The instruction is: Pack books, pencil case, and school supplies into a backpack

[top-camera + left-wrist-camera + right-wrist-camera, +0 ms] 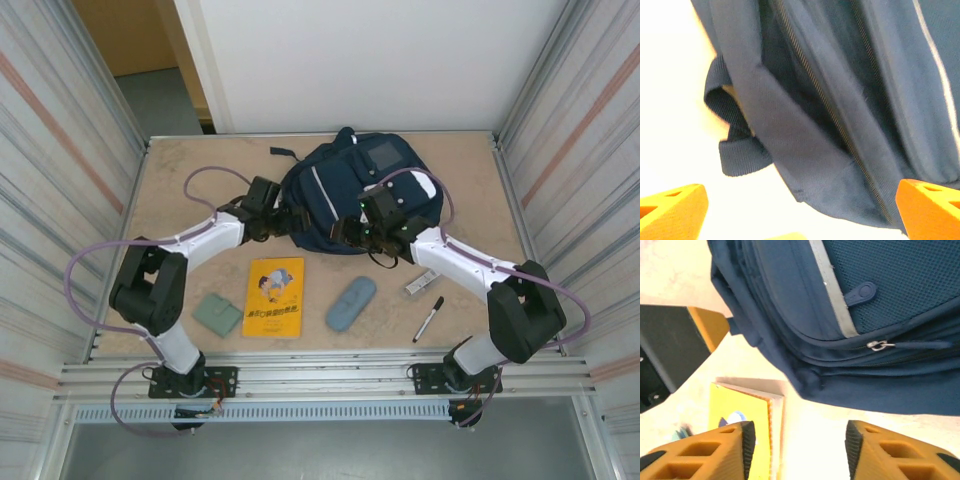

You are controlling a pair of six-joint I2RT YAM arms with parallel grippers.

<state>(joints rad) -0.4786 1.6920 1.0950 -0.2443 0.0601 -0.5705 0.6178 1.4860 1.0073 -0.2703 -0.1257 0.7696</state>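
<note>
Hovering at the backpack's (pixel 350 195) near edge, I have both claws low over the table (pixel 180 190). My left claw (pixel 282 220) sits at the backpack's left corner with its fingers (pixel 675 205) spread wide and nothing between them, a zipper line and a strap loop just ahead. My right claw (pixel 356 232) sits at the backpack's near-right edge, fingers (pixel 860 445) parted and gripping nothing, with a zipper pull (pixel 879 345) ahead of it. The backpack lies flat and nothing is packed. On its near side lie the book (pixel 273 283), the case (pixel 351 303) right of it and the pad (pixel 217 313) left of it. Off the backpack's near-right corner lie the bar (pixel 421 282) and the marker (pixel 429 318).
</note>
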